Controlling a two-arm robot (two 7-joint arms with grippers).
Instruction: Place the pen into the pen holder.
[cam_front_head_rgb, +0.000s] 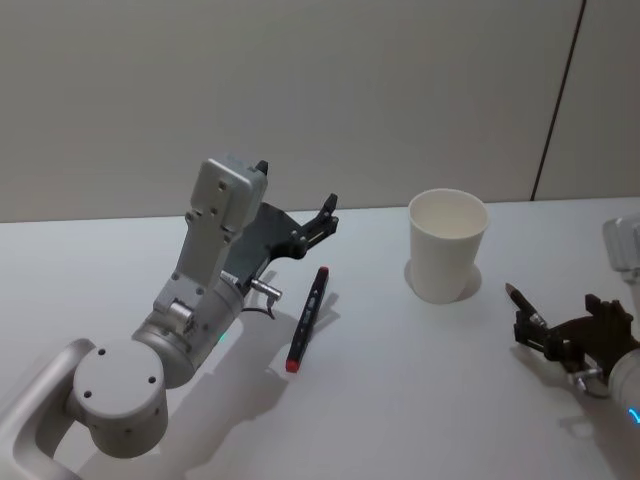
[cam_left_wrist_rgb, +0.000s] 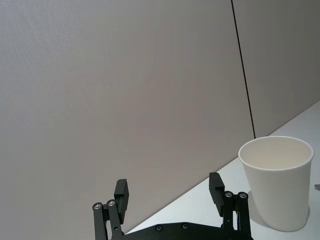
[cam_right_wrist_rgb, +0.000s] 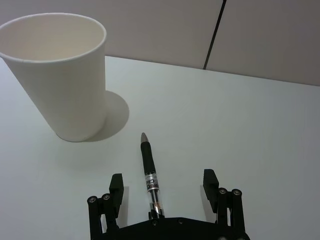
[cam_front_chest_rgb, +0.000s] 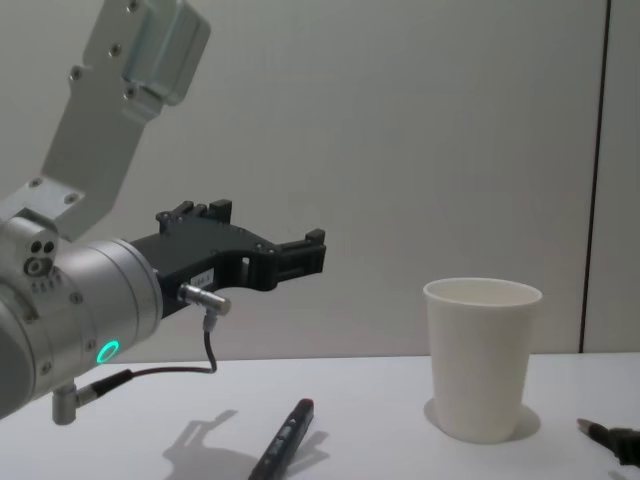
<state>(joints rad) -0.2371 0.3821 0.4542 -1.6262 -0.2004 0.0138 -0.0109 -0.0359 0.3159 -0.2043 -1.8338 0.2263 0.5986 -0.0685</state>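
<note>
1. On the table (cam_front_head_rgb: 400, 400), right of centre, the cup (cam_front_head_rgb: 447, 245) stands upright.
2. Left of it, well apart, a red-ended pen (cam_front_head_rgb: 308, 318) lies flat. The chest view's lower edge cuts off one end.
3. The left gripper (cam_front_head_rgb: 322, 218) hangs above that pen's far end, clear of it, its fingers spread wide and empty.
4. Near the right edge, the right gripper (cam_right_wrist_rgb: 162, 180) sits low with its fingers wide apart.
5. A second pen (cam_right_wrist_rgb: 149, 167) lies between them, touching neither, tip toward the cup. Its rear is hidden under the gripper, so whether it rests on the table is unclear.
</note>
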